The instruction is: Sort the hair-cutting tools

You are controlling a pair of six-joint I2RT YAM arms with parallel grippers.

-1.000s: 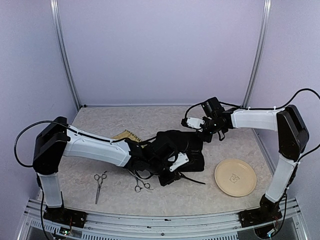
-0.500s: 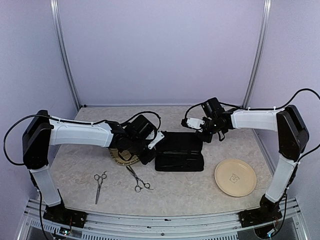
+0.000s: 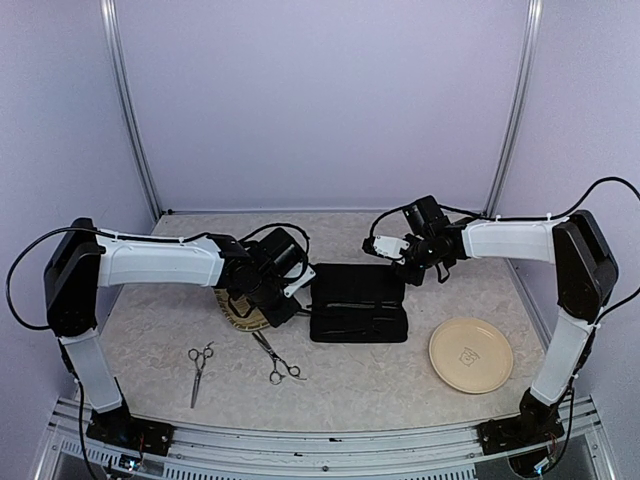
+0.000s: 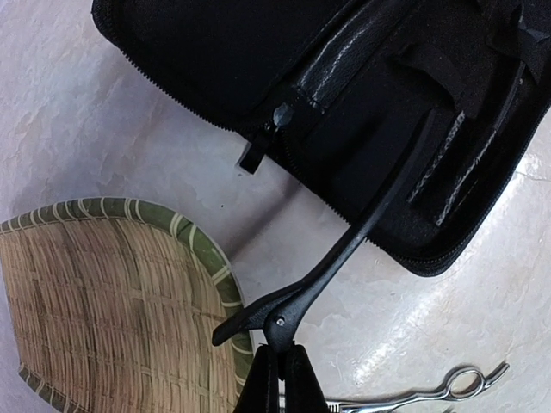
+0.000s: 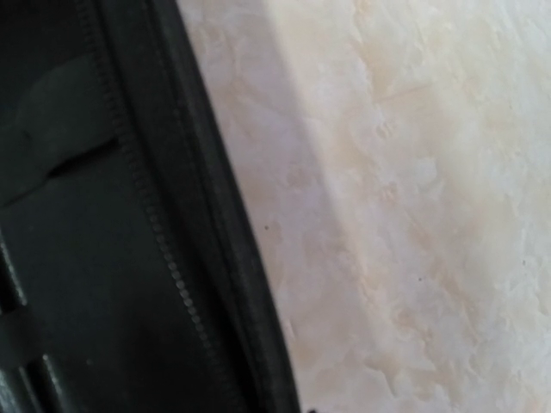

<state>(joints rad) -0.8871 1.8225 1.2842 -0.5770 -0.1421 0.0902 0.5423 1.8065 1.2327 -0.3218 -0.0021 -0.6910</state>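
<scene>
My left gripper point(image 4: 281, 351) is shut on the hinge end of a thin black hair clip point(image 4: 362, 225). It holds the clip between the woven tray's rim point(image 4: 200, 249) and the open black zip case point(image 4: 215, 60). From above, this gripper point(image 3: 288, 300) sits at the tray's right edge point(image 3: 238, 318). Two silver scissors lie on the table, one at front left point(image 3: 200, 366) and one in front of the tray point(image 3: 277, 362), the latter also in the left wrist view point(image 4: 435, 394). My right gripper point(image 3: 402, 262) hovers at the case's far right corner point(image 3: 398, 285); its fingers do not show. A second clip is not clearly visible.
A cream round plate point(image 3: 470, 355) lies at front right. The case's zip edge point(image 5: 185, 284) fills the left of the right wrist view, with bare marbled table point(image 5: 413, 215) beside it. Metal posts stand at the back corners.
My left arm has swung left from over the case to the tray's edge, carrying the black clip. The case now lies uncovered. The right arm has not moved.
</scene>
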